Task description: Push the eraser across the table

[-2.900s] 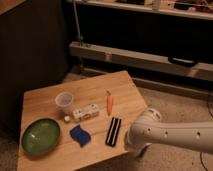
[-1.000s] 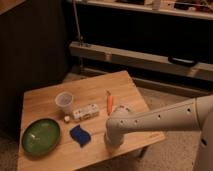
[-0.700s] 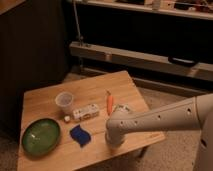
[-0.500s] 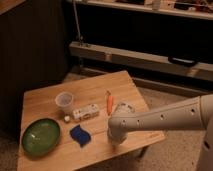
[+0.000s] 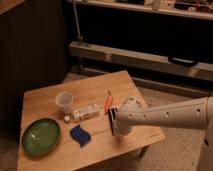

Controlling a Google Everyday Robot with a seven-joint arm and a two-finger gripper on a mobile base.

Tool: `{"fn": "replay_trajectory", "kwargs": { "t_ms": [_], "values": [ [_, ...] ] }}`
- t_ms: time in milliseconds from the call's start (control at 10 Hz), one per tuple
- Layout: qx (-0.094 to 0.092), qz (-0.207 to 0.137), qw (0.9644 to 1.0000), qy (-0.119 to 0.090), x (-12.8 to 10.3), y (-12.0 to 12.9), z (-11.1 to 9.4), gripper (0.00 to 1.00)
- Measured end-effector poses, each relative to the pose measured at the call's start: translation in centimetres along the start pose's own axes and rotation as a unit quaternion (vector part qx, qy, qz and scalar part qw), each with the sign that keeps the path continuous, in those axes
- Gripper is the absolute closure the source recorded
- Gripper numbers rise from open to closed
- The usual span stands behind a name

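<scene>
Camera view: a white robot arm point(image 5: 165, 114) reaches in from the right over the light wooden plank tabletop point(image 5: 92, 85).
Its hand point(image 5: 120, 126) sits low at centre frame. Whether it is open or closed, I cannot tell. The slim black rectangular eraser point(image 5: 112, 120) shows at the hand's left edge, partly hidden, just below the orange stick point(image 5: 107, 101). A blue wavy-edged flat piece point(image 5: 80, 135) lies to the lower left.

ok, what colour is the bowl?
Green bowl, shown in the camera view, front-left on the table; the gripper is at the eraser.
</scene>
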Motion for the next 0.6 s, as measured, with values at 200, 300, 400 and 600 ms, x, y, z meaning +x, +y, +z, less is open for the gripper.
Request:
{"fn": "replay_trajectory", "kwargs": {
  "t_ms": [200, 300, 400, 600],
  "values": [
    [0.004, -0.007, 1.0000, 0.006, -0.24, -0.03, -0.12, 1.00],
    [0.006, -0.008, 0.9999, 0.007, -0.45, -0.15, -0.26, 1.00],
    [0.007, -0.008, 0.9999, 0.008, -0.55, -0.17, -0.35, 1.00],
    [0.010, -0.008, 0.9999, 0.009, -0.20, -0.13, -0.18, 1.00]
  ]
}}
